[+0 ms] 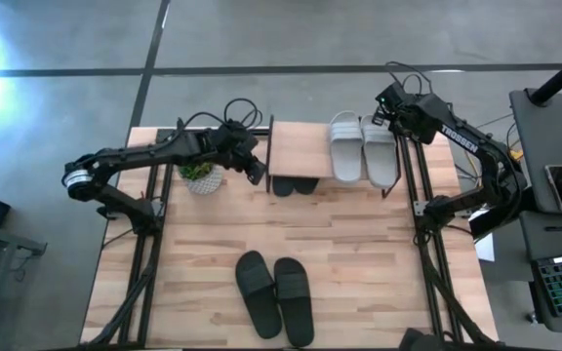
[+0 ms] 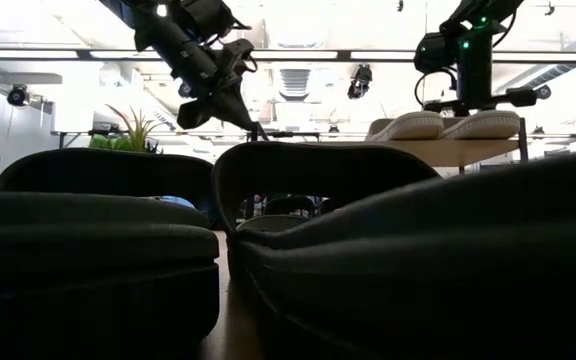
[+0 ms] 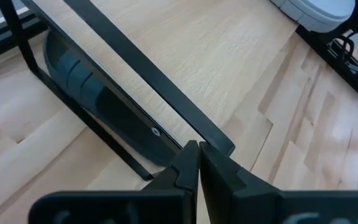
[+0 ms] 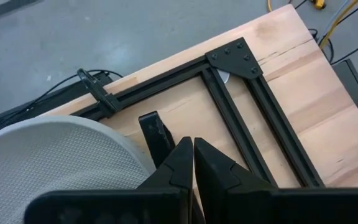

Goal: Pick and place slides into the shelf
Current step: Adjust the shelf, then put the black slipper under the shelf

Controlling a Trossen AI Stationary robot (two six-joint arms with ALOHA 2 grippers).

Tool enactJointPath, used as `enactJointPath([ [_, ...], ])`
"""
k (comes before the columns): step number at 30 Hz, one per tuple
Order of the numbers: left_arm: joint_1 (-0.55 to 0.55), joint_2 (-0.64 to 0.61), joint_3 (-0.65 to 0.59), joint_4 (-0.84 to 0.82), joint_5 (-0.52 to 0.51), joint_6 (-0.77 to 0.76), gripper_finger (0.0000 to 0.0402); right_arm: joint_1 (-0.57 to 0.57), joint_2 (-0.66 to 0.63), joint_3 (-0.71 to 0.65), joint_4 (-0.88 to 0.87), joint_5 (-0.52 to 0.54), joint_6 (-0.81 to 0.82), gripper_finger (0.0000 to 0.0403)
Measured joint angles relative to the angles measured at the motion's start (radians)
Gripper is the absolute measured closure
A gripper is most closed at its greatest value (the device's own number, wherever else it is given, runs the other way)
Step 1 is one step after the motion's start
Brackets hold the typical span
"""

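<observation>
- Slides: you see two light grey rubber slides [image 1: 362, 148] lying side by side on top of the small wooden shelf with thin black legs [image 1: 299, 149].
- Two black slides [image 1: 294, 185] sit under it.
- Two more black slides [image 1: 275, 295] lie at the table's near edge.
- Your left gripper [image 1: 256, 172] hovers beside the shelf's left end, fingers pressed together, holding nothing.
- Your right gripper [image 1: 381, 115] is near the grey slides' far end, also pressed together.

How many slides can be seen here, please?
6: two grey slides lie on the shelf top, two black slides partly hidden beneath it, two black slides on the table's near edge. No others visible.

Readable markings: one.
White lettering "TROSSEN" along the right arm [image 1: 460, 136], seen in the high view; nothing else legible.
</observation>
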Motion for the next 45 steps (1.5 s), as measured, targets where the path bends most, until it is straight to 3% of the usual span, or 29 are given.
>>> enactJointPath([
  [8,-0.025,-0.001,0.000,-0.012,0.003,-0.022,0.0402,0.011,0.000,0.002,0.141,-0.028,-0.068,0.0394],
  [18,-0.016,-0.101,0.002,-0.141,-0.165,0.038,0.0402,0.018,-0.019,0.044,0.066,0.071,-0.069,0.0394],
  [24,-0.011,-0.197,0.002,-0.140,-0.185,0.037,0.0402,0.099,-0.057,0.138,0.096,0.144,-0.170,0.0394],
  [27,-0.014,-0.227,0.002,-0.137,-0.184,0.038,0.0402,0.193,-0.062,0.207,0.094,0.015,-0.259,0.0394],
  [30,-0.019,-0.244,0.002,-0.136,-0.185,0.062,0.0402,0.356,-0.061,0.265,0.016,-0.085,-0.239,0.0394],
  [35,-0.045,-0.263,-0.005,-0.137,-0.148,0.095,0.0402,0.687,-0.061,0.274,-0.170,-0.070,0.013,0.0394],
  [39,-0.096,-0.271,-0.035,-0.140,-0.096,0.126,0.0402,0.908,-0.053,0.226,-0.191,-0.162,0.197,0.0394],
  [45,-0.156,-0.274,-0.085,-0.140,-0.098,0.107,0.0402,1.121,0.001,0.174,-0.175,-0.225,0.447,0.0394],
])
